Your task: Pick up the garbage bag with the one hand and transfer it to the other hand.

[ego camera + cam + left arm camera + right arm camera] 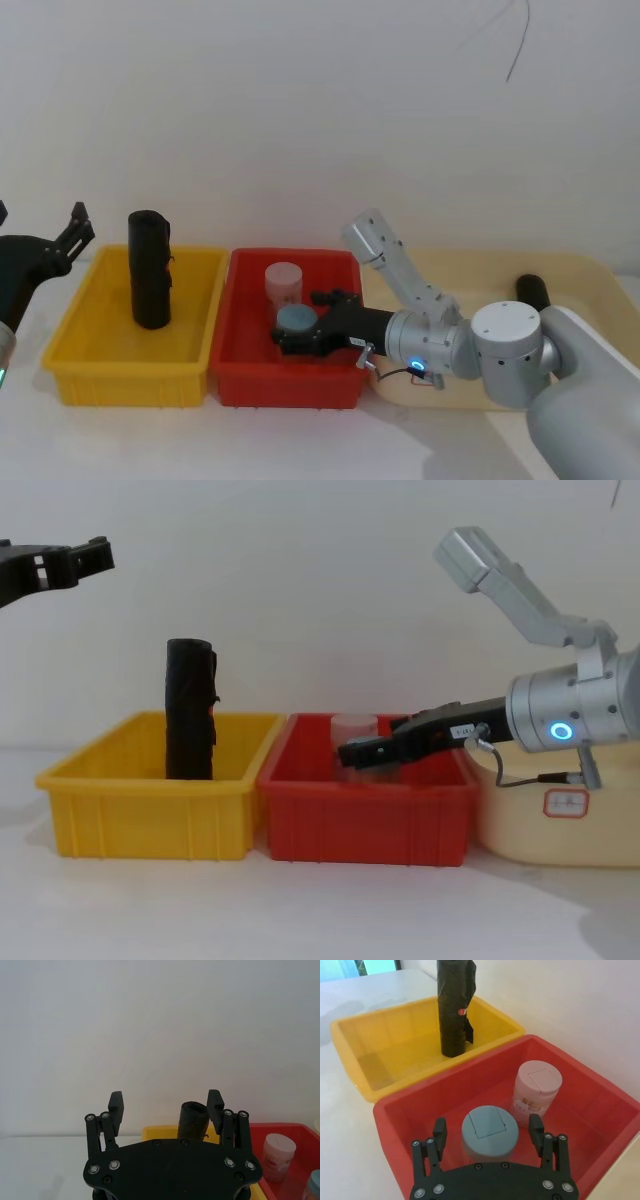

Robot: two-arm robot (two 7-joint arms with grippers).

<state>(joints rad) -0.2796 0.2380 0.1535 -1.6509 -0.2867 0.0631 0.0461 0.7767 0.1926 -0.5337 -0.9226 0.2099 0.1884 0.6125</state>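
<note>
The right hand (487,1130) reaches low into the red bin (250,300) on the counter (30,420), arm stretched level, fingers apart on either side of a blue-lidded jar (296,320). A black object (531,290) lies in the beige tray (590,275) on the red bin's right. The garbage bag, a black roll with a red mark (452,1005), stands upright in the yellow bin (120,370) on the red bin's left. Beyond the yellow bin, the left hand (165,1102) hangs raised, fingers apart, empty.
</note>
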